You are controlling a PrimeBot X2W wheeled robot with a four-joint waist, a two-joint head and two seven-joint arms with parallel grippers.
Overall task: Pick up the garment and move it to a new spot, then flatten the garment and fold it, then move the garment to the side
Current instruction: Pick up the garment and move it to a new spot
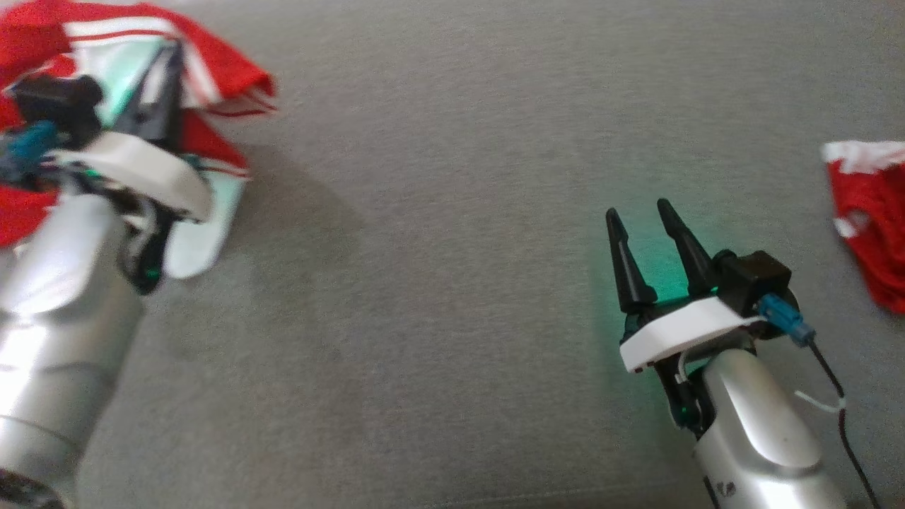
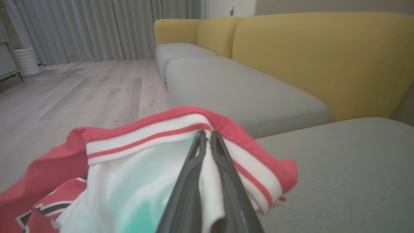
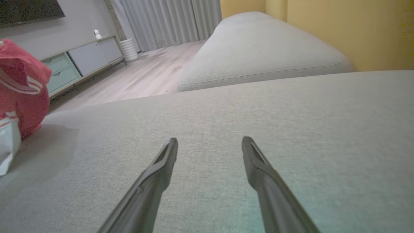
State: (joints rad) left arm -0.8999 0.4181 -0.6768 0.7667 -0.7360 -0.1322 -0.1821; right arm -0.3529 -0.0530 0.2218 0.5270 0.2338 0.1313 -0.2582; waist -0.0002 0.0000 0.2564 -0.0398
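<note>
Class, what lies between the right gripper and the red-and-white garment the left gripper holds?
Only bare grey sofa cushion, seen in the head view, between the right gripper and the garment.

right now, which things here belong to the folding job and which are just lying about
Job:
- red and white garment, pinched at its hem by the shut left gripper
- right gripper, open and empty
- grey cushion under both

Lying about:
- other red cloth at the head view's right edge
- yellow sofa back
- cabinet
</note>
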